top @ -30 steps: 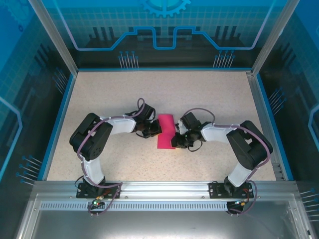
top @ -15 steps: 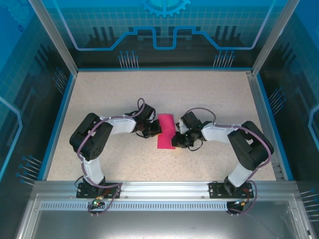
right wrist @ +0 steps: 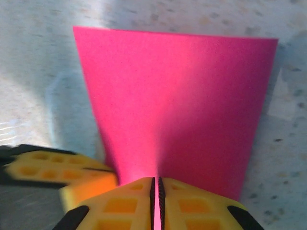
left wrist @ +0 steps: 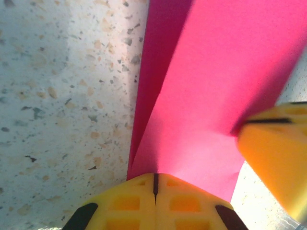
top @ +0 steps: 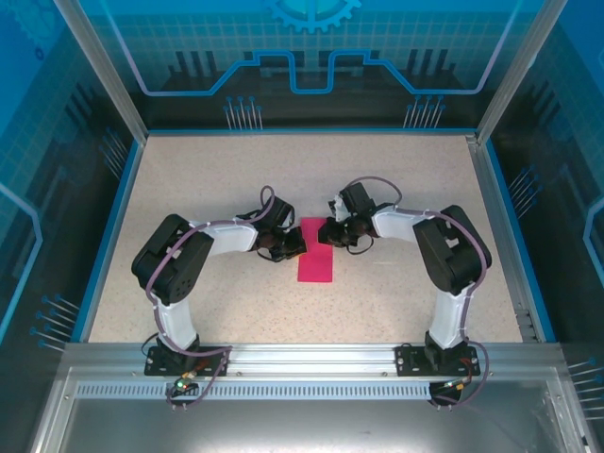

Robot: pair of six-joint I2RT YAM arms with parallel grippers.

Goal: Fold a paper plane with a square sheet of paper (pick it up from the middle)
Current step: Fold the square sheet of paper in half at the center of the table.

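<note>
Left gripper [left wrist: 155, 181] is clamped tight on the left edge of the folded pink paper sheet [left wrist: 206, 81], right gripper [right wrist: 157, 184] slightly open over the paper, probably steadying it for creasing.

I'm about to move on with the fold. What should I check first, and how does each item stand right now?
1. Right gripper clamped on the paper: no, pink shows between its slightly open fingers.
2. Left gripper holding the paper: cannot tell. Its fingers are shut at the paper's edge, but the seam between them looks dark.
3. Paper folded in half: ok. It is a narrow rectangle from above, with two layers in the left wrist view.
4. Layer edges lined up: cannot tell.
5. Grippers apart from each other: cannot tell. Each wrist view has the other's finger close by.
</note>
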